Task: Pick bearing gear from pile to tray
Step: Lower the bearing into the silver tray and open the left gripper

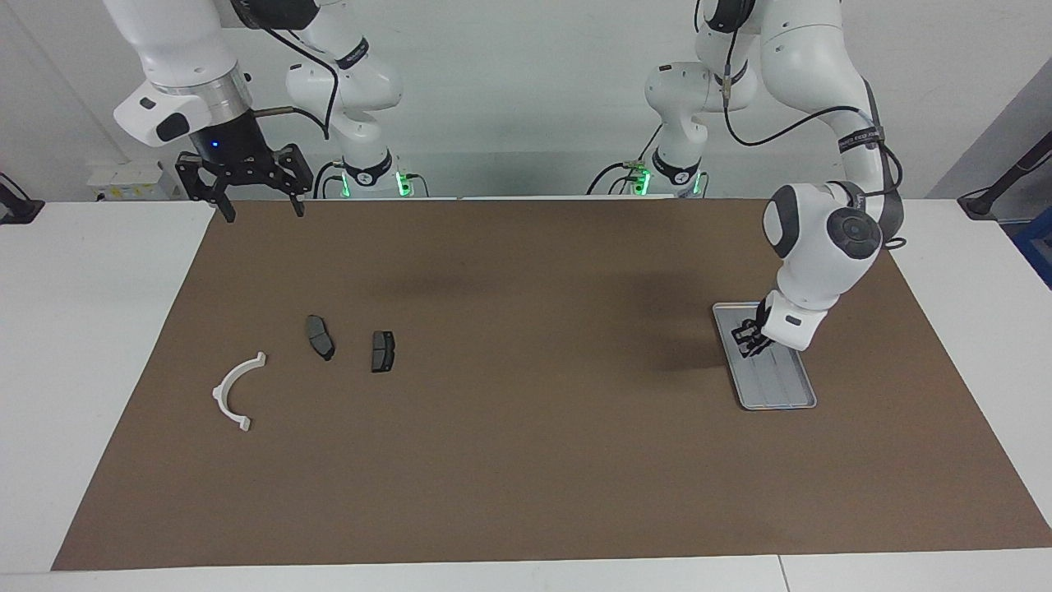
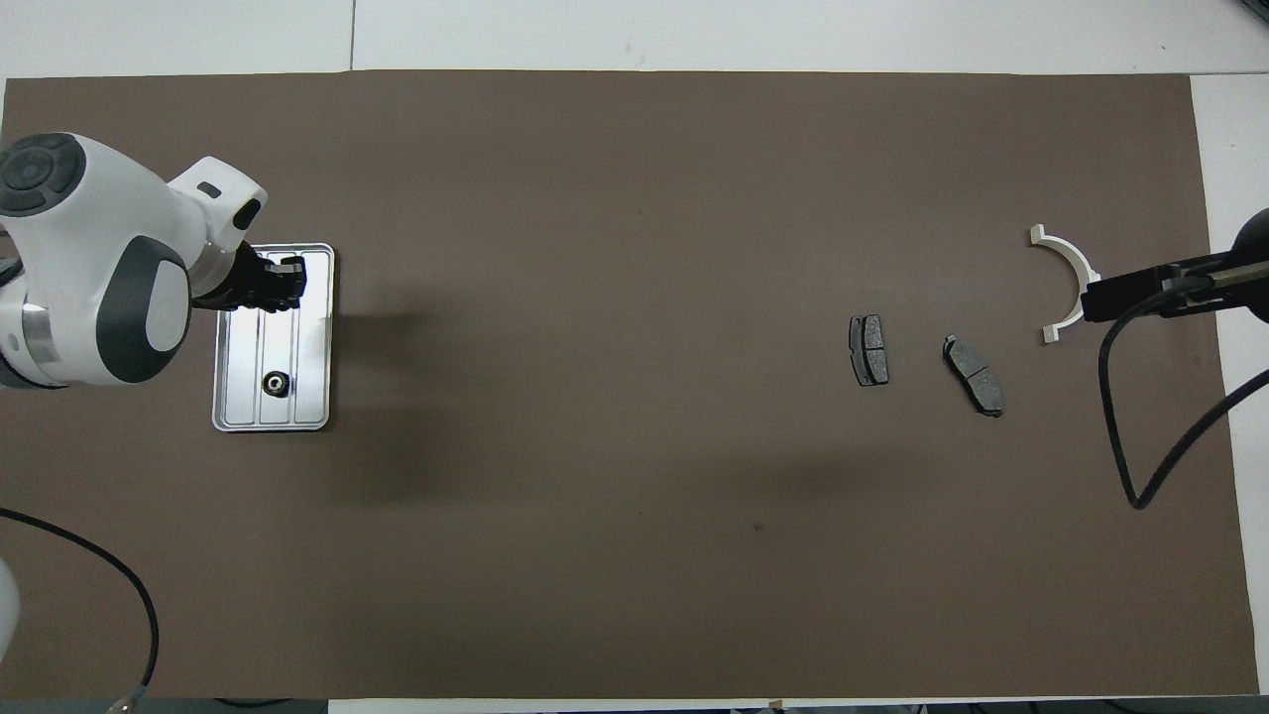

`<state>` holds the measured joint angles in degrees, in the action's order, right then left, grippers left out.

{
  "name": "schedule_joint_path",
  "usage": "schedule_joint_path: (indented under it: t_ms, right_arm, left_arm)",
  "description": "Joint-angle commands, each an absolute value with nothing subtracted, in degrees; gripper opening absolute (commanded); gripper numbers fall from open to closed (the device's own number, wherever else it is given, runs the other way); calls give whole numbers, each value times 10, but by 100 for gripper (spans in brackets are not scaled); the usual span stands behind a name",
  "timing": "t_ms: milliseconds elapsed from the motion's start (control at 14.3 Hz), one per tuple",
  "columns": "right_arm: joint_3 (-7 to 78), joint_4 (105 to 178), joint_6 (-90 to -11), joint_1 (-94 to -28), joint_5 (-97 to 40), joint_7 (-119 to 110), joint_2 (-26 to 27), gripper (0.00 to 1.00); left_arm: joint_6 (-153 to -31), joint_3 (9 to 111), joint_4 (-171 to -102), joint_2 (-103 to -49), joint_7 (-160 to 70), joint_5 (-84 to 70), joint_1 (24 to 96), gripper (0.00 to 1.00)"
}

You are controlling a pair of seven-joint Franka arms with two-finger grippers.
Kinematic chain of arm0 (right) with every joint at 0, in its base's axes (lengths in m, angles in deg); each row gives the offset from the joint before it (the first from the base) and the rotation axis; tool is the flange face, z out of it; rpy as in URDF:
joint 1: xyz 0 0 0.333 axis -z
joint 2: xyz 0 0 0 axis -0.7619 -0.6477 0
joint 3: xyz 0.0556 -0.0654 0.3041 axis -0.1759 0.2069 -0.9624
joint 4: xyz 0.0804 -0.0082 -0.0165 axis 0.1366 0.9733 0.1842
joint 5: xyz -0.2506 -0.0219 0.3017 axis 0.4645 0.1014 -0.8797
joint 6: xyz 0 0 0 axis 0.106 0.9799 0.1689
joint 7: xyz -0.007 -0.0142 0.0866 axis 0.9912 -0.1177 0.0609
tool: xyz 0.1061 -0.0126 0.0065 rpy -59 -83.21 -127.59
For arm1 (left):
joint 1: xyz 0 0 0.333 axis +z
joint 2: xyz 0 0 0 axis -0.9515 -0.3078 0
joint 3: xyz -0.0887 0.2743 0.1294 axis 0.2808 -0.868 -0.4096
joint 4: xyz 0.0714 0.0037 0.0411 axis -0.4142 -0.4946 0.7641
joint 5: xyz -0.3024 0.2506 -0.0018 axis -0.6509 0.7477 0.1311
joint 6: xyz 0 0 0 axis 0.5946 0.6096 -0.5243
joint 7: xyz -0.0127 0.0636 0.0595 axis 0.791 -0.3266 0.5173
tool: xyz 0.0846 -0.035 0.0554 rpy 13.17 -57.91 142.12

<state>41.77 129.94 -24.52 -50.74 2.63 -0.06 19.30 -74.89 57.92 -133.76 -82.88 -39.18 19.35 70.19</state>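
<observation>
two arms, one brown mat [image 1: 526,460], one tray [image 1: 789,396], few loose parts.

item: left gripper [image 1: 746,344], over the tray at the left arm's end of the table, above the tray's part farther from the robots. fingertips slightly apart; whether a gear sits between them cannot be told from here.

item: tray, shallow silver metal, raised rim, lying lengthwise away from the robots, wholly on the mat and near its edge at that end. a strip of bare mat shows on every side of the rim.

item: bearing gear [image 2: 275,383], small, black, round, lying in the tray near the rim nearer to the robots, well apart from the gripper above.

item: right gripper [image 1: 256,182], raised over the mat's end nearest the right arm's base, fingers spread wide, grasping nothing. this arm waits.

item: pile, what shows of it, toward the right arm's end: two dark brake pads [image 1: 320,336] [image 1: 382,351] close together, not touching; white half-ring bracket [image 1: 236,390] beside them, closer to the mat's edge and a little farther from the robots.

open room: the whole middle of the mat between pads and tray is bare, as is the wide band farthest from the robots, out to the mat's long edge.
</observation>
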Motion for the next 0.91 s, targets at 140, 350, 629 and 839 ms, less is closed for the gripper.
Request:
schedule_joint_path:
  t_ms: [140, 350, 629, 839]
  right_arm:
    - [413, 1316, -259, -494, 13, -18, 205, 100]
    - [413, 1318, -253, -493, 14, -18, 209, 100]
    - [413, 1317, -248, -494, 13, -16, 212, 100]
    - [414, 1318, -254, -495, 16, -12, 212, 100]
  left_arm:
    - [-810, 586, -1354, -850, -304, 192, 731, 6]
    - [-863, 585, -1381, -859, -303, 192, 731, 9]
    - [-873, 585, -1391, -859, -301, 192, 731, 10]
    - [-880, 586, -1405, -859, -299, 193, 731, 69]
